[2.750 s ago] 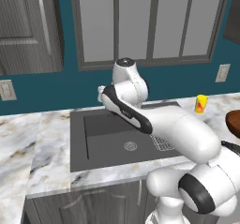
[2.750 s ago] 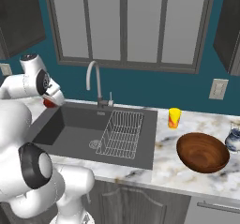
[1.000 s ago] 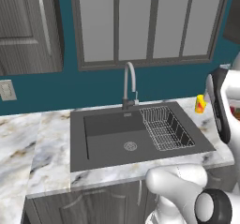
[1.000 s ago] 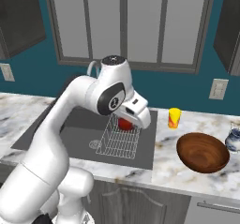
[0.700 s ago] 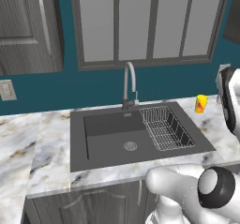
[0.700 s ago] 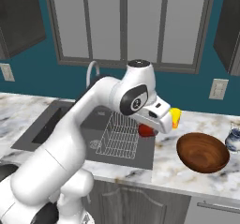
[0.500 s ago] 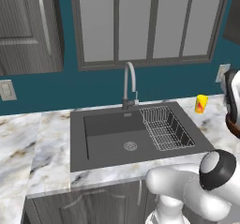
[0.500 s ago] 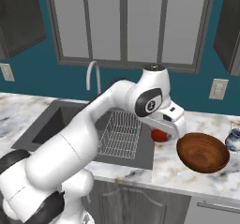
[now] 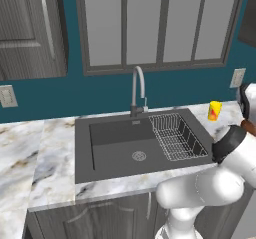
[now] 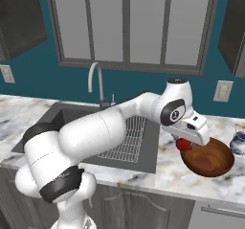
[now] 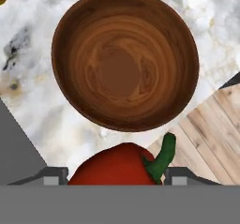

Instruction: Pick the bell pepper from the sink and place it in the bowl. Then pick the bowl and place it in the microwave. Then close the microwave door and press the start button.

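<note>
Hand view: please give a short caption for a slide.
Gripper holding red pepper above empty wooden bowl.

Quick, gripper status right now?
Gripper: closed on the bell pepper, carried above the bowl.

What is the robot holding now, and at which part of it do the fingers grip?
The gripper holds the red bell pepper by the sides of its body, a finger on each side, stem free.

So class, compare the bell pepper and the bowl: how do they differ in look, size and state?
The bell pepper is bright red and lumpy with a green stem; the bowl is brown, smooth and wood-grained. The bell pepper is much smaller than the bowl. The pepper sits in the end effector; the bowl rests empty on the counter. Both look rounded.
</note>
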